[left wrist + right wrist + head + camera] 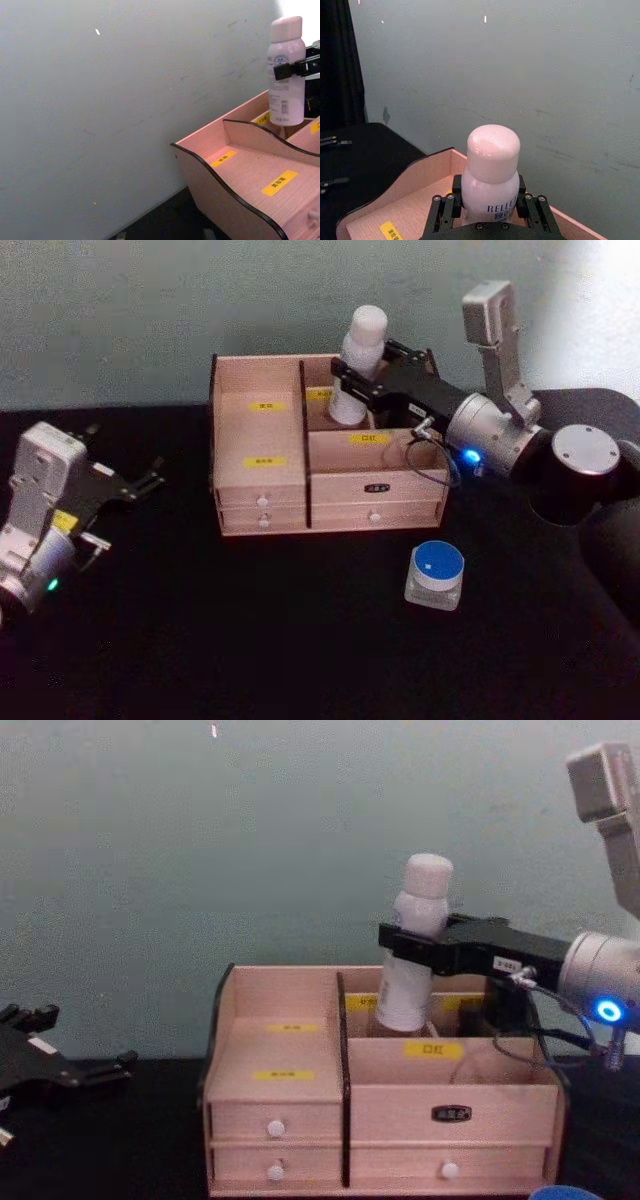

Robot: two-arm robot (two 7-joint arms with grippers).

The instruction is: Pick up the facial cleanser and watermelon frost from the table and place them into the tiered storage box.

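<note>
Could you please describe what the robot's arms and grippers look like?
Both arms are silver cylinders with boxy grey wrist housings. The right gripper and left gripper have black fingers on black bodies. The right wrist shows a blue light and a thin cable; the left shows a green light and a yellow label.

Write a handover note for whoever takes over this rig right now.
Right gripper: jaws shut on the facial cleanser, held upright at a rear compartment in the right half of the tiered storage box; not released.
Left gripper: parked left of the box.
Blue-lidded jar, likely the watermelon frost: on the table before the box, untouched.
Left: release cleanser, then box the jar.
</note>
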